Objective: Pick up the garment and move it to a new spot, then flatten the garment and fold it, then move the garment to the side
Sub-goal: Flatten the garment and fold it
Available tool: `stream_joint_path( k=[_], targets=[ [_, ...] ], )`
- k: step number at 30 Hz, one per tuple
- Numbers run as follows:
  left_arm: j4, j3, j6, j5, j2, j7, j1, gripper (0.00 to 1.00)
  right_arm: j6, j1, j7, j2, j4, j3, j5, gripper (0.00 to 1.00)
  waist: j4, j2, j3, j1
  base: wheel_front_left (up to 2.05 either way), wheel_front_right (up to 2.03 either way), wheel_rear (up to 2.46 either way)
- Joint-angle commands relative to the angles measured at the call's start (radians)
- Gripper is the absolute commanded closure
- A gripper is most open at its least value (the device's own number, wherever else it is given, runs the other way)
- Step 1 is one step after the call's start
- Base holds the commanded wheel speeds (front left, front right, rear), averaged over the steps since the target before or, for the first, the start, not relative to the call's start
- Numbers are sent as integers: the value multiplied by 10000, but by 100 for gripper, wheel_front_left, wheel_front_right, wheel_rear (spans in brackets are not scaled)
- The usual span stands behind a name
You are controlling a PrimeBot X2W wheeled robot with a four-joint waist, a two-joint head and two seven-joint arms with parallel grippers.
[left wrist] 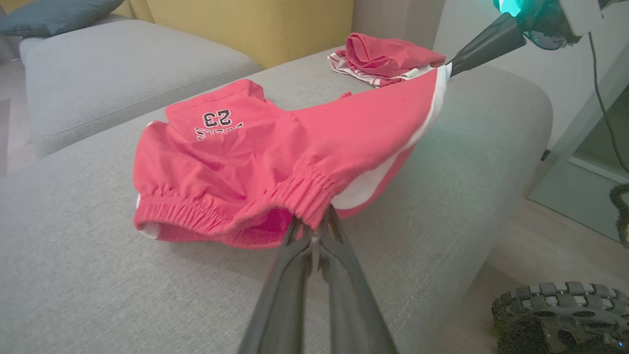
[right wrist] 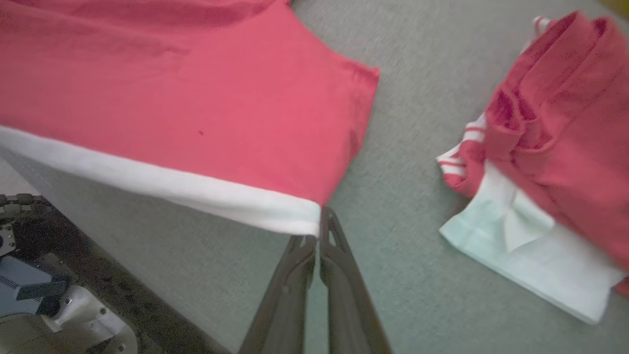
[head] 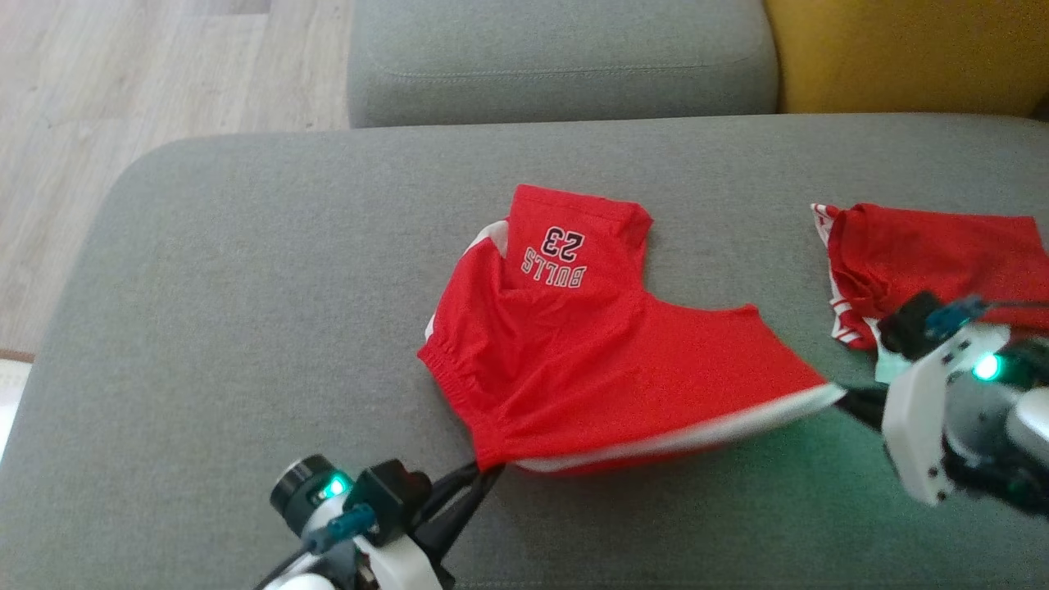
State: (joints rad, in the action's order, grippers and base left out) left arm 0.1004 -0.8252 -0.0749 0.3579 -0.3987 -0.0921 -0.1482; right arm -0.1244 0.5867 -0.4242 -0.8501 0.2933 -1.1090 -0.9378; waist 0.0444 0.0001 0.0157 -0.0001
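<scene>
Setting: a home living room. Evidence: a grey fabric sofa seat [head: 246,287], a second grey seat cushion [head: 565,57] beyond it, a mustard-yellow backrest [head: 901,49] at far right, and pale wood-plank flooring [head: 123,82] at left.
</scene>
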Motion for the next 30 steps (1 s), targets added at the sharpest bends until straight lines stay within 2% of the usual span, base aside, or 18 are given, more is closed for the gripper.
stream_joint_path(
  k=[1,8,14,21,30],
  targets=[
    [-372,519,103,72,-279,-4,-521,100,-63,293,28,-363,-239,285,124,100,70,-1,-51,1,0,0,0],
    [-710,1098,465,403,-205,62,-955,100,-63,1374,122,-166,-475,1184,960,100,674,-1,-625,1,0,0,0],
    [-462,1385,552,514,159,-54,-1740,100,-63,2785,-88,415,-239,1295,1637,100,1393,-1,-1401,1,0,0,0],
    [477,1245,395,486,876,-230,-2700,100,-63,4482,-365,891,806,431,2320,100,2308,-1,-2342,1,0,0,0],
    [1995,819,146,307,1731,-643,-3615,100,-63,5939,28,1475,2336,-913,2170,100,3196,-1,-3217,1,0,0,0]
  ],
)
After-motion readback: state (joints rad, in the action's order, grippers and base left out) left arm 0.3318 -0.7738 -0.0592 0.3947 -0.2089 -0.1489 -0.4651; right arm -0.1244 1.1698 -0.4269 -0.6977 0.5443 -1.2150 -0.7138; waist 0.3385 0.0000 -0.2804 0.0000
